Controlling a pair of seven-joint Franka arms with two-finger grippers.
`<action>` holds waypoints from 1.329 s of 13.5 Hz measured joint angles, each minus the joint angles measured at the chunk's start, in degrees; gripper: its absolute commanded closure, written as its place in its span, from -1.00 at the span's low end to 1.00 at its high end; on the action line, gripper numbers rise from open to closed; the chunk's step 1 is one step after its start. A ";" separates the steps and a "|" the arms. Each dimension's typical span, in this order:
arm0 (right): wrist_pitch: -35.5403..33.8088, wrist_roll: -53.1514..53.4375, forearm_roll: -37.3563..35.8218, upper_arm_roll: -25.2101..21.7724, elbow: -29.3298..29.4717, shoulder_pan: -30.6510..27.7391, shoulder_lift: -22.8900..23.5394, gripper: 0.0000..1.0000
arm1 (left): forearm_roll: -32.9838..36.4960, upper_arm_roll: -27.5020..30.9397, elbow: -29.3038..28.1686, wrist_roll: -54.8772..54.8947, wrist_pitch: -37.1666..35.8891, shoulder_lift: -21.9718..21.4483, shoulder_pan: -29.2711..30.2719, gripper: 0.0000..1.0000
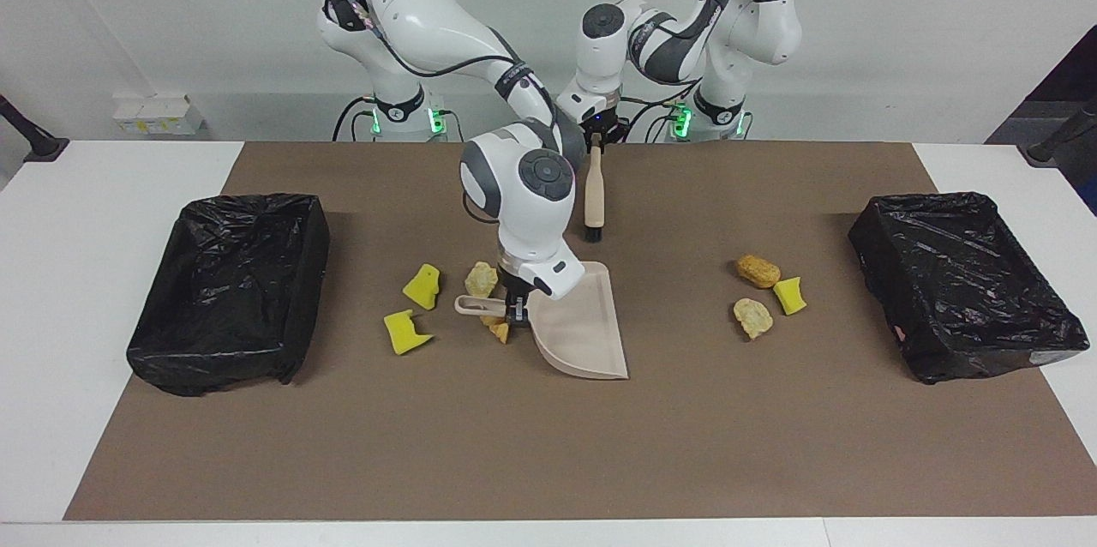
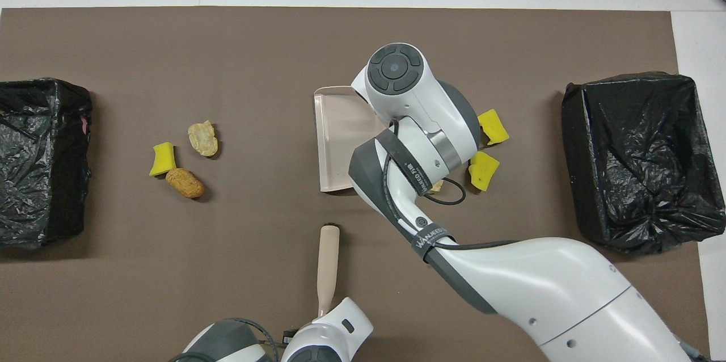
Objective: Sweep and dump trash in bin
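**Both pincers clamped on their tools, scraps in two little clusters**

So the right pincer (image 1: 512,314) sits just left of center in the facing view, clenched on the handle of the beige dustpan (image 1: 583,333). The pan's long axis runs slantwise: handle toward the left of the frame, wide mouth toward the lower right. In the overhead view the dustpan (image 2: 334,140) shows as a long tray, mostly tucked under the arm.

The left pincer (image 1: 595,138) is at top center, clenched on the far end of the brush (image 1: 593,191). The brush lies nearly flat, bristles toward the facing camera, close to the brown mat (image 1: 548,444) that covers the surface.

The trash is in two clusters. Beside the dustpan handle, center-left of the frame: a yellow sponge chunk (image 1: 423,285), another yellow chunk (image 1: 404,332) lower down, a tan lump (image 1: 481,279) just above the handle, and a golden bit (image 1: 497,328) peeking out under the pincer. Center-right: a brown bread lump (image 1: 758,271), a paler lump (image 1: 752,317) below it, and a yellow chunk (image 1: 789,295) just beside both.

One black-lined bin (image 1: 230,290) sits at the left edge, another black bin (image 1: 964,281) at the right.
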 measured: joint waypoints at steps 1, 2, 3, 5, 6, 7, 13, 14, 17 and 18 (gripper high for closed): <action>0.00 0.01 0.03 0.00 -0.20 0.00 -0.06 1.00 | 0.00 0.28 0.12 0.10 -0.65 -0.06 0.12 1.00; 0.02 0.04 0.08 0.00 -0.49 0.00 -0.21 1.00 | 0.00 0.58 0.41 0.52 -1.60 -0.16 0.55 1.00; 0.04 0.19 0.15 0.00 -0.84 0.00 -0.42 1.00 | 0.00 0.87 1.06 1.22 -2.99 -0.29 1.42 1.00; 0.07 0.68 0.23 0.02 -1.35 0.00 -0.74 1.00 | 0.01 1.25 3.49 4.00 -6.99 -1.07 4.79 1.00; 0.15 1.09 0.23 0.06 -1.60 0.07 -0.78 1.00 | 0.04 1.37 4.59 5.91 -9.53 -2.01 7.05 1.00; 0.23 1.48 0.23 0.08 -1.91 0.36 -0.79 1.00 | 0.09 1.50 5.32 8.07 -12.27 -3.38 9.53 1.00; 0.44 2.84 0.23 0.08 -2.48 1.57 -1.04 1.00 | 2.83 2.30 12.42 34.25 -28.40 -12.72 38.91 1.00; 0.51 2.86 0.23 0.08 -2.55 1.57 -1.08 1.00 | 3.95 2.34 13.05 38.57 -28.46 -12.60 43.56 1.00; 0.59 3.69 0.23 0.08 -2.70 1.70 -1.14 1.00 | 6.42 2.33 14.00 47.69 -27.59 -11.05 54.84 1.00; 0.59 4.13 0.23 0.08 -2.73 1.86 -1.16 1.00 | 7.36 2.35 14.94 49.36 -26.97 -9.91 57.61 1.00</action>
